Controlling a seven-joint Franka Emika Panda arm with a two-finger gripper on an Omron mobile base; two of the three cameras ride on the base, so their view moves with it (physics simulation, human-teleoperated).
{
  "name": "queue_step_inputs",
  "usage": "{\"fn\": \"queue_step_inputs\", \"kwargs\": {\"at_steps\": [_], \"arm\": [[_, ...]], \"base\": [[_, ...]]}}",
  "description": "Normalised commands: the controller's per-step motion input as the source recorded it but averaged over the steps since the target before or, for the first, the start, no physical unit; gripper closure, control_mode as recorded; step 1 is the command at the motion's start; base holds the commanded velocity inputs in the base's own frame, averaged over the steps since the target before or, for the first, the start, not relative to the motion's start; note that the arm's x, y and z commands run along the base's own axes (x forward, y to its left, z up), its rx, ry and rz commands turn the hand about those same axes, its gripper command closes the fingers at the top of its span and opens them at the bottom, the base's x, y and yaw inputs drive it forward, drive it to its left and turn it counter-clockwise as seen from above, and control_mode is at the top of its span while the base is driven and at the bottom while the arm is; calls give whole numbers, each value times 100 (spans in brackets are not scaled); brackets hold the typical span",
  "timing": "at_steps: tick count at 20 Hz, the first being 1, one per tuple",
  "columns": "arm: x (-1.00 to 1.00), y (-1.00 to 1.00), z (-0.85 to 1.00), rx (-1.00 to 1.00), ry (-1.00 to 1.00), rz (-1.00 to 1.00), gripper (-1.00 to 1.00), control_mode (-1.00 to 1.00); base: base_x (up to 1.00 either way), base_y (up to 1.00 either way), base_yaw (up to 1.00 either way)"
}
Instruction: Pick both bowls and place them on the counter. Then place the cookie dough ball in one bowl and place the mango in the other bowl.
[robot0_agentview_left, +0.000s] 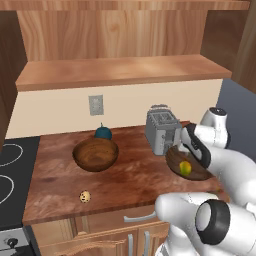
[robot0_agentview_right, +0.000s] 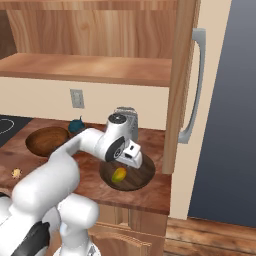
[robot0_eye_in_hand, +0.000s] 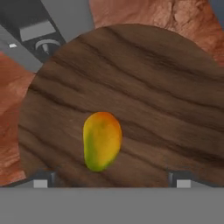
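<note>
A tiny speckled cookie dough ball (robot0_agentview_left: 85, 196) is lying on the mottled worktop (robot0_agentview_left: 125, 182); the deep rounded bowl (robot0_agentview_left: 95, 154) is sitting behind. Rightward, the released end effector (robot0_eye_in_hand: 111, 178) is hovering over the smooth oval mango (robot0_eye_in_hand: 101, 141) in the shallow dark-grained bowl (robot0_eye_in_hand: 144, 83).

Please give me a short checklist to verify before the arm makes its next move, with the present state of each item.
1. Mango lies inside the shallow dark bowl: ok.
2. Gripper is open, fingers apart on either side of the mango, not touching it: ok.
3. Both bowls stand on the counter; deeper bowl is upright: ok.
4. Cookie dough ball is in the deeper bowl: not ok, it lies on the counter near the front edge.
5. Toaster close behind the shallow bowl; room to lift straight up: cannot tell.
</note>
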Motion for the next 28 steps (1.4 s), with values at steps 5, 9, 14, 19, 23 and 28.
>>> {"fn": "queue_step_inputs", "kwargs": {"at_steps": [5,9,14,19,23,28], "arm": [[-54,31,26,0,-7,3,-100,-100],[-46,42,21,1,-3,12,-100,-100],[-33,39,34,0,-1,19,-100,-100],[-24,34,51,0,2,20,-100,-100],[-39,38,32,0,7,17,-100,-100],[-31,45,14,0,2,19,-100,-100]], "base": [[0,0,0],[0,0,0],[0,0,0],[0,0,0],[0,0,0],[0,0,0]]}}
